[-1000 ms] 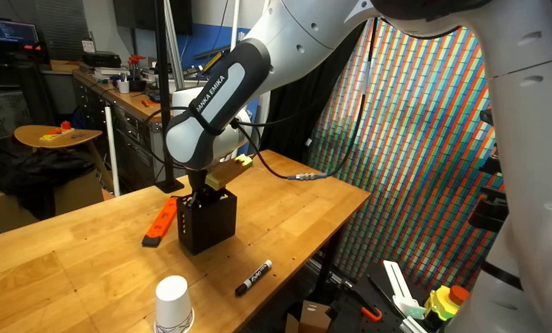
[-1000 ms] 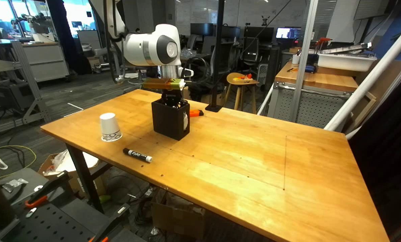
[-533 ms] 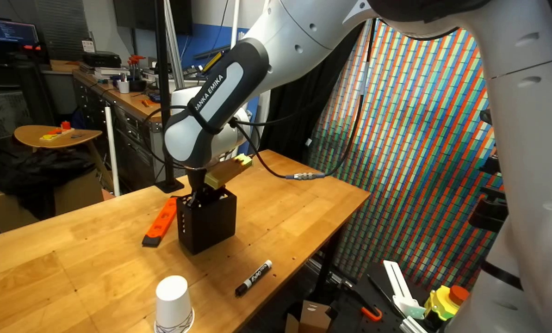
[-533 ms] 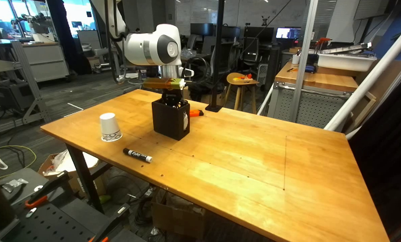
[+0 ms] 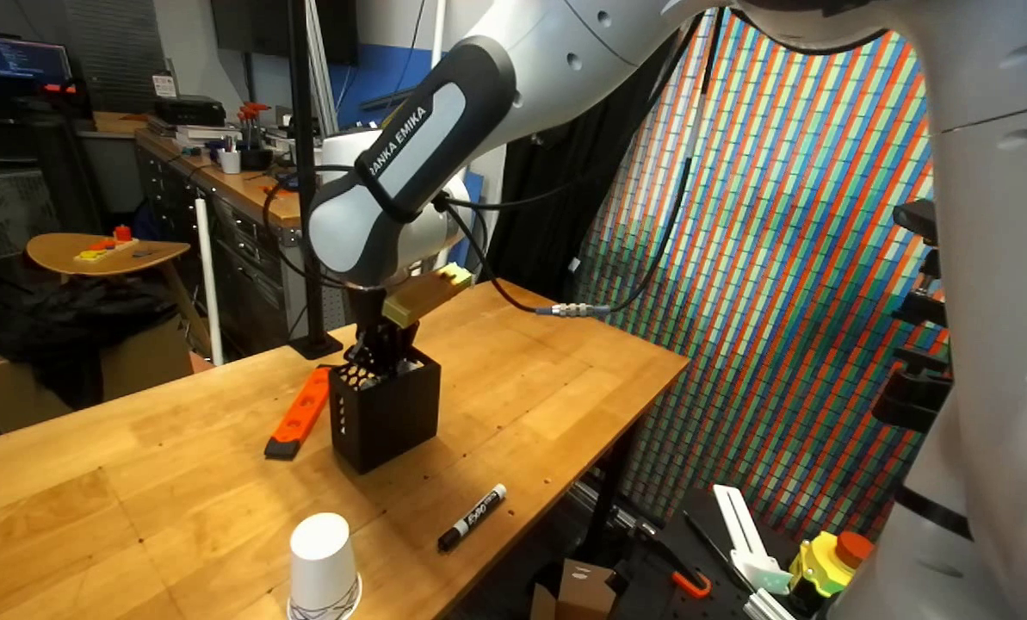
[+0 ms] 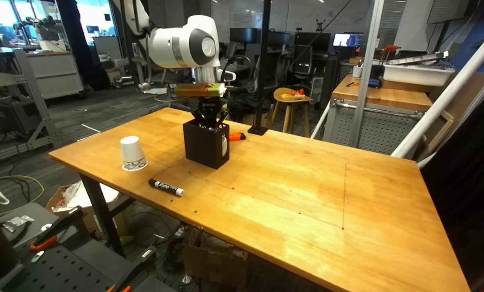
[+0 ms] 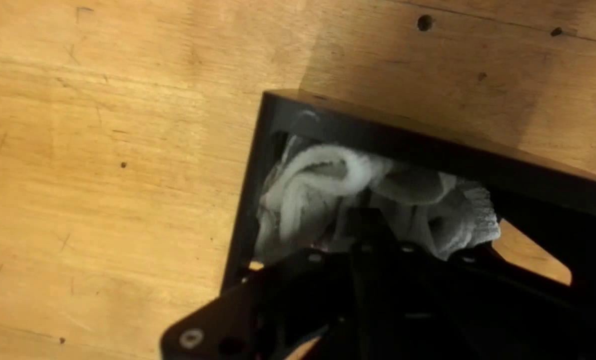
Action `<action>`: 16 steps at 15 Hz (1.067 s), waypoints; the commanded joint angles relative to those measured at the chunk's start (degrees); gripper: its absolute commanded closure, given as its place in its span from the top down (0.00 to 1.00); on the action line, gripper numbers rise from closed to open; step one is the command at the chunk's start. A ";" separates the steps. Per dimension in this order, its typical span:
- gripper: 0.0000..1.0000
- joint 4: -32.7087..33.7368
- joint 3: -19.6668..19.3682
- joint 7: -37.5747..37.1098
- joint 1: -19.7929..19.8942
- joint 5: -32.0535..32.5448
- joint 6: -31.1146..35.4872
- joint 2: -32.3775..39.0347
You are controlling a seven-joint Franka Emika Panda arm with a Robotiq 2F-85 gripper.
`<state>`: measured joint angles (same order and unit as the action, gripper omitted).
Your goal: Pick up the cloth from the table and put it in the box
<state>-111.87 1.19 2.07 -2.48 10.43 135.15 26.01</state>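
in the box (image 7: 397,142), the crumpled cloth (image 7: 355,175) runs along one long edge, below the gripper (image 7: 366,219), jaws pressed together.

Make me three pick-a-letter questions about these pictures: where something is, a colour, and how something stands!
1. Where is the cloth?
A. On the stool
B. In the box
C. On the floor

2. What colour is most of the flat tool beside the box?
A. Blue
B. Green
C. Orange

3. How is the cup placed?
A. Upside down
B. Right way up
C. On its side

1 B: the wrist view shows it bunched between the black walls.
2 C: its long body is bright orange.
3 A: in an exterior view, its wider end sits on the table.
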 commanded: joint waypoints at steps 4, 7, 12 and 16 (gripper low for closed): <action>0.01 -4.42 -1.60 0.39 -0.13 2.77 -0.73 -8.37; 0.01 -5.99 -1.75 0.29 0.02 3.26 -0.58 -9.65; 0.01 -7.90 -1.78 0.09 0.01 3.77 -0.34 -10.29; 0.01 -8.51 -1.53 -0.07 -0.27 3.74 -0.56 -10.23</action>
<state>-118.63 -0.33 2.08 -2.42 13.25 134.49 17.82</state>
